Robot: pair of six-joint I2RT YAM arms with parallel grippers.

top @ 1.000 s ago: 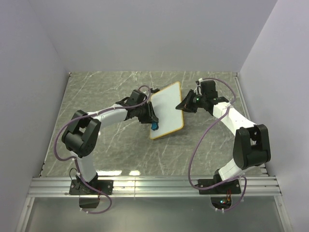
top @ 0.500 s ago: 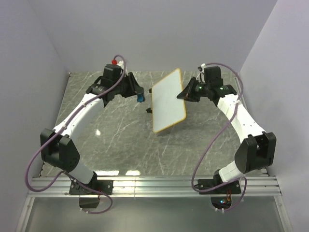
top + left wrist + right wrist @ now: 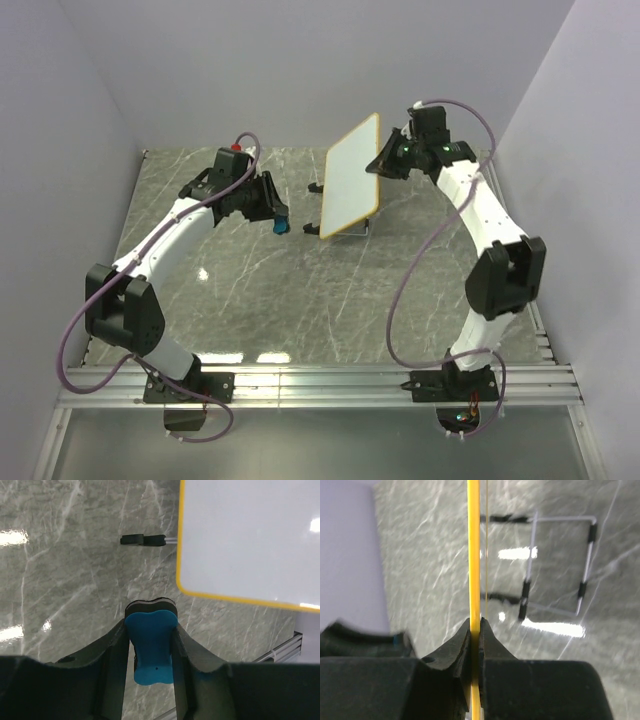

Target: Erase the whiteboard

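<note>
The whiteboard [image 3: 352, 178], white with a thin yellow-tan frame, is held tilted up off the table at the back centre. My right gripper [image 3: 384, 162] is shut on its right edge. In the right wrist view the frame [image 3: 474, 550] runs edge-on between the shut jaws of that gripper [image 3: 475, 625]. My left gripper [image 3: 276, 216] hangs left of the board, apart from it, shut on a small blue eraser [image 3: 281, 226]. In the left wrist view the eraser [image 3: 150, 647] sits between the fingers and the board's face [image 3: 250, 540] looks clean.
A thin wire stand with black feet [image 3: 587, 535] shows behind the board; two black feet poke out at its left [image 3: 142, 540]. The grey marble table [image 3: 250, 290] is walled on three sides, with a metal rail [image 3: 320, 385] at the near edge.
My left arm has swung back to the left, off the board, with the eraser still held. My right arm has lifted the board up and toward the back wall, tilting it steeper.
</note>
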